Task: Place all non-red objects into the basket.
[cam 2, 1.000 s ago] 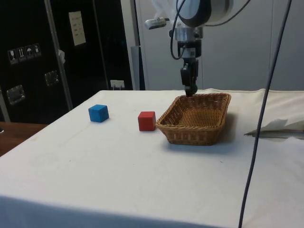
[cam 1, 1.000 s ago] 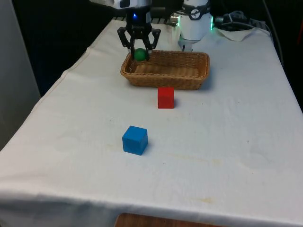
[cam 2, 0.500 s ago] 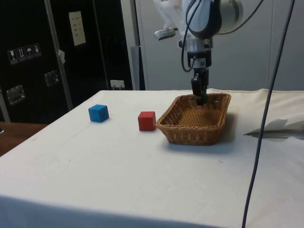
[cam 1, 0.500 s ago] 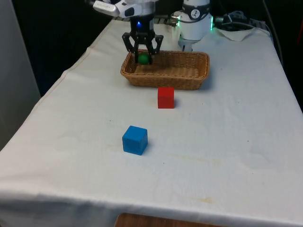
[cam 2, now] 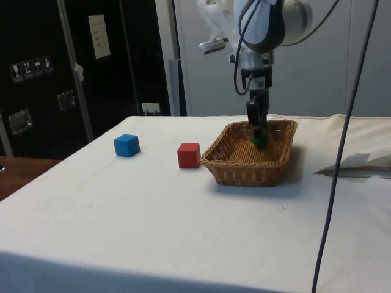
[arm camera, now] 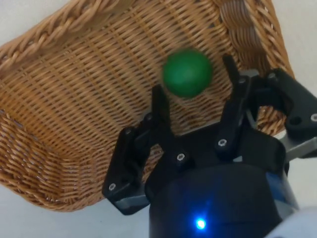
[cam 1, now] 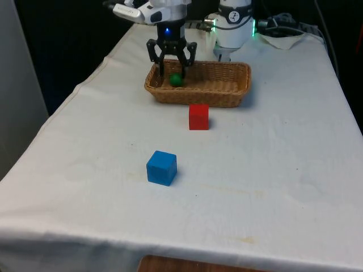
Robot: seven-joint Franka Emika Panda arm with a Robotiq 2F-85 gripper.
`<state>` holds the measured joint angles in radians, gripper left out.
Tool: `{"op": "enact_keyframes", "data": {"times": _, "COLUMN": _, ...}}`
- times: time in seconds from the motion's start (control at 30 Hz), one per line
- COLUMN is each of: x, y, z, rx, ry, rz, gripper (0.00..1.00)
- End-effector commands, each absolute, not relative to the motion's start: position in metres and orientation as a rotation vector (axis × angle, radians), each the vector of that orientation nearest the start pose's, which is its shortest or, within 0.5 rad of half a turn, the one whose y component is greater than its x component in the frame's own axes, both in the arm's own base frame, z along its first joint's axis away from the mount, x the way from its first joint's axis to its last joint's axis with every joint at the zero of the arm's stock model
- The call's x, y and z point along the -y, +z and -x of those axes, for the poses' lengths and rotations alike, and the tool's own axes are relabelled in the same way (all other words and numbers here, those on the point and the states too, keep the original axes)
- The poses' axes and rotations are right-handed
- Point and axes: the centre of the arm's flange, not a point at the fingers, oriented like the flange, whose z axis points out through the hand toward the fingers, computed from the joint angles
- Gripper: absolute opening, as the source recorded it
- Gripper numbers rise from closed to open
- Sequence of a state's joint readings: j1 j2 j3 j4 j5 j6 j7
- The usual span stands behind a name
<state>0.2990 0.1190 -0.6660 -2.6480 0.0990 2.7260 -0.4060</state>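
The table (cam 1: 272, 170) under its white cloth takes up most of the front view, running from the bottom edge up to the top of the frame. The robot arm (cam 2: 269, 24) reaches in at the top centre of the side view and the upper left of centre in the front view. The wicker basket (cam 1: 227, 93) sits in the upper middle of the front view and right of centre in the side view (cam 2: 244, 168). The claw (cam 1: 172, 62) hangs over the end of the basket on the front view's left, its fingers (arm camera: 158, 106) spread apart and holding nothing. The blue cube (cam 1: 161, 168) lies on the cloth at the centre left of the front view, well apart from the basket, and at the left in the side view (cam 2: 126, 145). The red cube (cam 1: 198, 117) stands just in front of the basket, near its wall but apart from it. The green ball (cam 1: 177, 80) is inside the basket, just below the open fingertips and free of them; in the wrist view (arm camera: 187, 72) it shows against the woven floor
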Motion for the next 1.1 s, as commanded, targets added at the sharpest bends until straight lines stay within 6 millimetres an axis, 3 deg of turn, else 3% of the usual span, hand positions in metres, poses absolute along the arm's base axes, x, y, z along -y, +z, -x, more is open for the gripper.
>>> {"op": "enact_keyframes", "data": {"times": 0.0, "x": 0.161, "y": 0.210, "z": -0.391, "rx": -0.077, "ry": 0.034, "rz": 3.164, "gripper": 0.34}}
{"op": "enact_keyframes", "data": {"times": 0.13, "x": 0.162, "y": 0.210, "z": -0.391, "rx": -0.076, "ry": 0.038, "rz": 3.167, "gripper": 0.74}}
{"op": "enact_keyframes", "data": {"times": 0.17, "x": 0.161, "y": 0.210, "z": -0.391, "rx": -0.075, "ry": 0.034, "rz": 3.165, "gripper": 0.74}}
{"op": "enact_keyframes", "data": {"times": 0.2, "x": 0.161, "y": 0.210, "z": -0.391, "rx": -0.075, "ry": 0.034, "rz": 3.165, "gripper": 0.83}}
{"op": "enact_keyframes", "data": {"times": 0.23, "x": 0.161, "y": 0.210, "z": -0.391, "rx": -0.075, "ry": 0.034, "rz": 3.165, "gripper": 1.00}}
{"op": "enact_keyframes", "data": {"times": 0.7, "x": 0.158, "y": 0.221, "z": -0.396, "rx": -0.080, "ry": 0.013, "rz": 3.151, "gripper": 1.00}}
{"op": "enact_keyframes", "data": {"times": 1.07, "x": 0.137, "y": 0.245, "z": -0.410, "rx": -0.074, "ry": 0.013, "rz": 3.149, "gripper": 1.00}}
